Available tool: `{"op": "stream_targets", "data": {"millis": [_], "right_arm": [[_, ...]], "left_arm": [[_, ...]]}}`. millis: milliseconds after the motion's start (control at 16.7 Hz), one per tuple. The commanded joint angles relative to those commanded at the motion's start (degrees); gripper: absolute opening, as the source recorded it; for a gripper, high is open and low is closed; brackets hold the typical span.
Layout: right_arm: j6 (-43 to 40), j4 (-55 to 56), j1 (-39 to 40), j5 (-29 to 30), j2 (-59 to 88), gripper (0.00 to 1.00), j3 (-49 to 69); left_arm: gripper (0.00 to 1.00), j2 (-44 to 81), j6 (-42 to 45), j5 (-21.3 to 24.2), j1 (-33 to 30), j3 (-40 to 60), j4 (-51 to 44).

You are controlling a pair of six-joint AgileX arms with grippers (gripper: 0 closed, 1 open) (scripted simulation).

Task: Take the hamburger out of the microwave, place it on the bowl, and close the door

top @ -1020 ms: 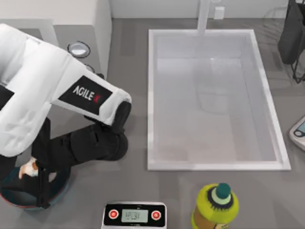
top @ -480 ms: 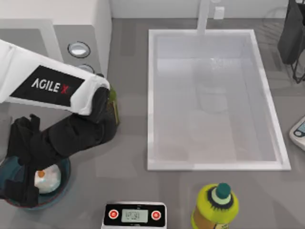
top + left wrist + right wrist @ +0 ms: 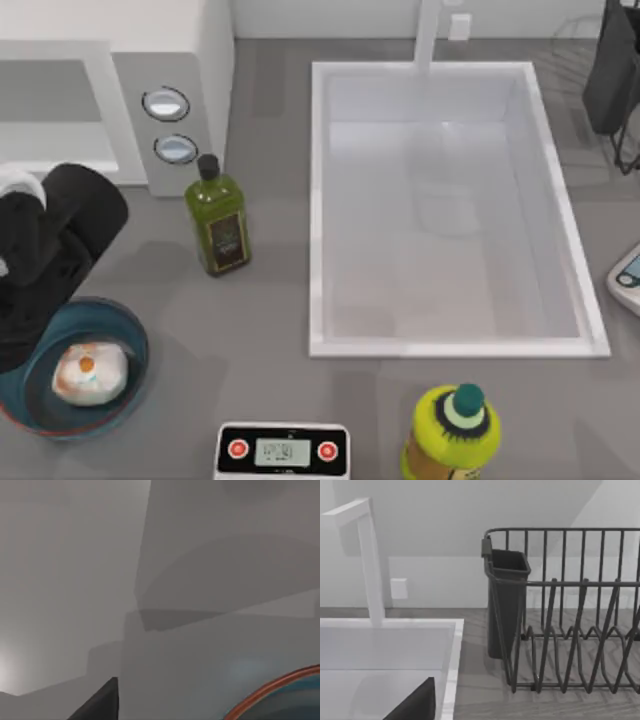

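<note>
Hamburger [image 3: 88, 371] sits inside the blue bowl [image 3: 136, 352] at the top view's lower left. Just above it the left arm [image 3: 45, 245] hangs black at the left edge; whether its fingers are open I cannot tell. Upper left stands the microwave [image 3: 185, 60], the olive oil bottle [image 3: 218, 222] below its knobs.

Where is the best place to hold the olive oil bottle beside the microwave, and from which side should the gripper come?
Probably the wide body of the olive oil bottle, from the sink side. It stands upright, its flat faces suit two fingers, and the microwave crowds its other side.
</note>
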Motion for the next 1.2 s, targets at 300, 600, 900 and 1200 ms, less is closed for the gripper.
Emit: {"op": "stream_targets", "data": {"millis": [300,600,900,1200], "right_arm": [[0.0,0.0,0.0,0.0,0.0,1.00,0.0],[0.0,0.0,0.0,0.0,0.0,1.00,0.0],[0.0,0.0,0.0,0.0,0.0,1.00,0.0],[0.0,0.0,0.0,0.0,0.0,1.00,0.0]], "left_arm": [[1.00,-26.5,31.7,9.2,6.5,-14.8,17.9],[1.00,-51.9,61.9,18.1,12.7,-28.9,35.1],[1.00,-72.2,85.8,25.1,17.6,-40.2,48.8],[1.00,-83.5,99.0,29.0,20.3,-46.4,56.4]]}}
